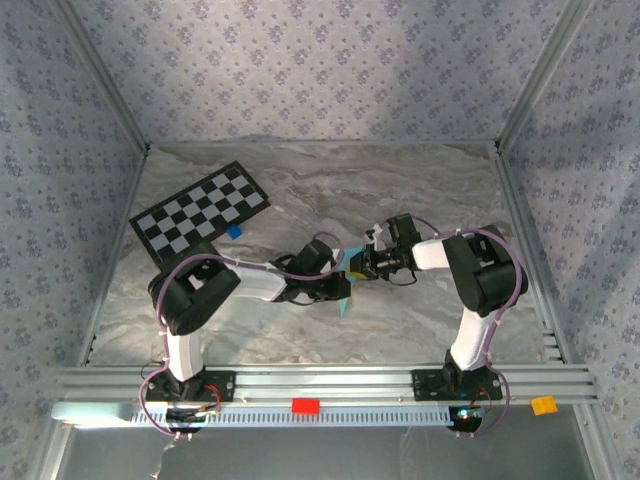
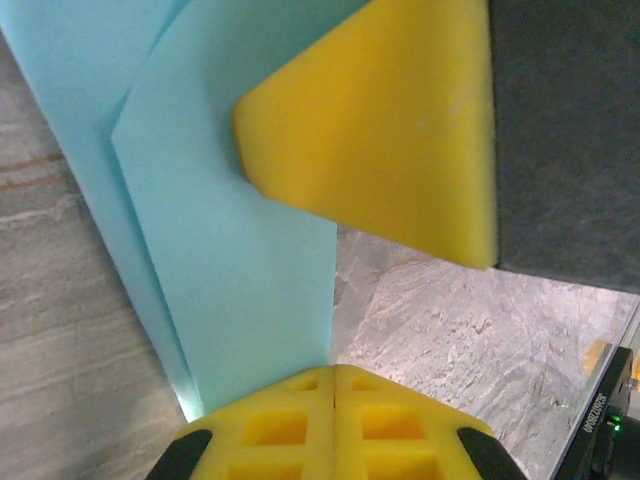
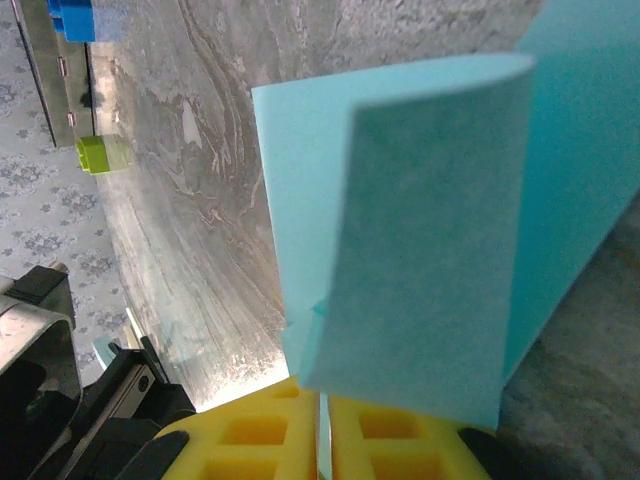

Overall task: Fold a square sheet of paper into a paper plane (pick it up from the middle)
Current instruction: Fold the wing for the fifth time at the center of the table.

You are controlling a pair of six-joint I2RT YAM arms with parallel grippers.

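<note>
Square sheet of paper point(image 3: 430, 230), folded, was pinched over mid-table by both the left hand point(image 2: 333, 395) and right hand point(image 3: 322, 425), both clamped narrow. Its top edge curled over, and the table point(image 1: 420, 190) lay open beyond.

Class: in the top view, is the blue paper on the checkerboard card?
No, the paper is mid-table, well apart from the card.
</note>
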